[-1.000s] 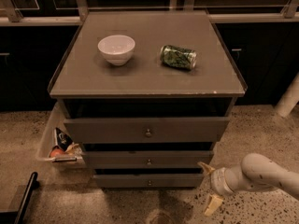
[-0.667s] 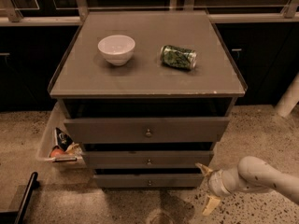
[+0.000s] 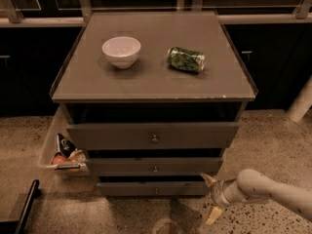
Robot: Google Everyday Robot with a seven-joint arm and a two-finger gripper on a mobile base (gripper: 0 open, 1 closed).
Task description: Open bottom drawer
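Note:
The bottom drawer [image 3: 155,188] is the lowest, narrowest grey-brown front of the cabinet, with a tiny round knob [image 3: 156,191] at its centre. It stands slightly out, with a dark gap above it. My gripper [image 3: 211,197] is low at the right end of this drawer, reaching in from the right on a pale arm [image 3: 273,191]. Its two tan fingers are spread open and hold nothing. The upper fingertip [image 3: 208,179] is by the drawer's top right corner; the lower one [image 3: 213,215] is near the floor.
The middle drawer [image 3: 155,166] and the tall top drawer [image 3: 153,135] sit above, both slightly out. A white bowl [image 3: 121,51] and a green can [image 3: 185,59] lie on the cabinet top. A bin with snack bags [image 3: 62,152] stands at the left. A dark bar [image 3: 27,206] is at bottom left.
My gripper has moved a little to the left, closer to the right end of the bottom drawer. The drawers have not moved.

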